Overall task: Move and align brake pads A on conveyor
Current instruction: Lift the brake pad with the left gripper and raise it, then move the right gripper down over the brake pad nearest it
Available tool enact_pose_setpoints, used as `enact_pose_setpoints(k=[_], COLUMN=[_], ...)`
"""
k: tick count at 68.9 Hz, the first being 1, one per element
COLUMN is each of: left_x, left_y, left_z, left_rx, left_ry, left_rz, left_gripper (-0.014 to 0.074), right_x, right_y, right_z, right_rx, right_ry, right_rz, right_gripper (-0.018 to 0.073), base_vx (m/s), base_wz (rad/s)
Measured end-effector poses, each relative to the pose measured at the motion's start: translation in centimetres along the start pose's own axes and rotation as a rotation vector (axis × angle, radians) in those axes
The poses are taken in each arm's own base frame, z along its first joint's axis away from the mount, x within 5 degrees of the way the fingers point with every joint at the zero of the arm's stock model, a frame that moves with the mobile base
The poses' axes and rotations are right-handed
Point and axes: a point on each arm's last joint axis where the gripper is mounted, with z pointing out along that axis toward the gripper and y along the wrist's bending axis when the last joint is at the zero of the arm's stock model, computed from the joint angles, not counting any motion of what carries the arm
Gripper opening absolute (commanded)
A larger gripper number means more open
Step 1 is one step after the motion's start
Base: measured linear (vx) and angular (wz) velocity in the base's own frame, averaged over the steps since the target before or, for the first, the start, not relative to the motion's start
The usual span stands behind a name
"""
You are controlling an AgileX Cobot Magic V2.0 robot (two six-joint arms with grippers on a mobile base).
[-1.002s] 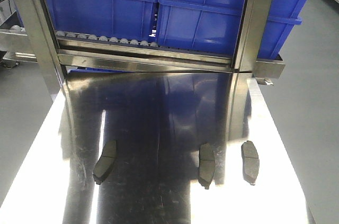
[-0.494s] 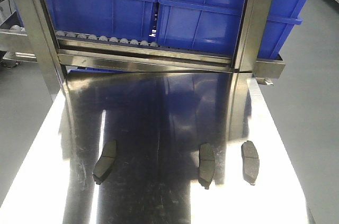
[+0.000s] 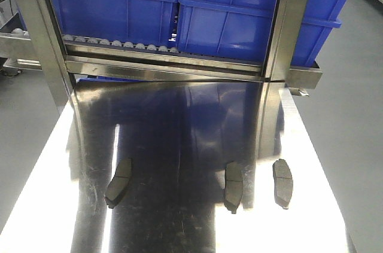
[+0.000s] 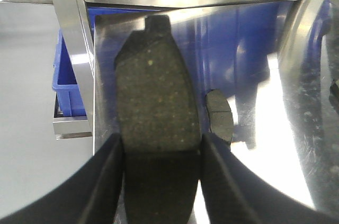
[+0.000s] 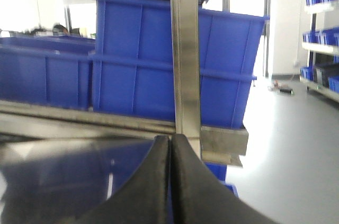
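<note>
The left hand (image 4: 161, 147) grips one brake pad (image 4: 156, 91) between its fingers, just inside the counter's (image 4: 296, 128) left edge. The right hand (image 5: 169, 147) is closed and empty. On the counter's near part lie the left pad (image 3: 118, 182), the middle pad (image 3: 233, 187) and the right pad (image 3: 282, 182), which is near the right edge. Bare steel stretches from them to the blue bins (image 3: 119, 14).

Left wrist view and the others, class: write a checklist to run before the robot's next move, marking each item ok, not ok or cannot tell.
1. Left hand clamps a brake pad: ok.
2. Right hand free: ok, shut on nothing.
3. Other pads on the conveyor: not ok; left pad, middle pad and right pad lie apart on the steel tabletop.
4. Conveyor in sight: not ok, no view shows it.
5. Clamp depth: cannot tell, held pad's near end is shadowed.
</note>
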Motion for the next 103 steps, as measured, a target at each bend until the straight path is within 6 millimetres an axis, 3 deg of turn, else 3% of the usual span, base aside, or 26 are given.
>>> enact_pose_setpoints(k=[9,18,25,38,58,77,103], left_x=[0.0,0.0,0.0,0.0,0.0,0.0,0.0], left_y=[0.0,0.0,0.0,0.0,0.0,0.0,0.0], left_z=[0.0,0.0,0.0,0.0,0.0,0.0,0.0], left_rx=[0.000,0.000,0.000,0.000,0.000,0.000,0.000], left_ry=[0.000,0.000,0.000,0.000,0.000,0.000,0.000], left_rz=[0.000,-0.001,-0.001,-0.001,-0.001,-0.001,0.000], left_gripper=[-0.0006,-0.0006,-0.0006,-0.0006,-0.0006,-0.0006,-0.0006], right_x=[-0.9,-4.3,-6.3,-7.8,-6.4,-3.8,-3.0], right_y=[0.0,0.1,0.1,0.1,0.1,0.5,0.7], right_z=[0.0,-0.1,0.7,3.5,8.0,9.9,10.4], right_rx=[0.000,0.002,0.008,0.022,0.040,0.037,0.033], right_ry=[-0.018,-0.028,0.060,0.337,0.764,1.059,1.115], right_rz=[0.010,0.009,0.010,0.010,0.015,0.097,0.138], right_gripper=[-0.0012,-0.0012,-0.0012,-0.0012,-0.0012,-0.0012,-0.0012], base_vx=[0.00,0.00,0.00,0.00,0.00,0.00,0.00], base_wz=[0.00,0.00,0.00,0.00,0.00,0.00,0.00])
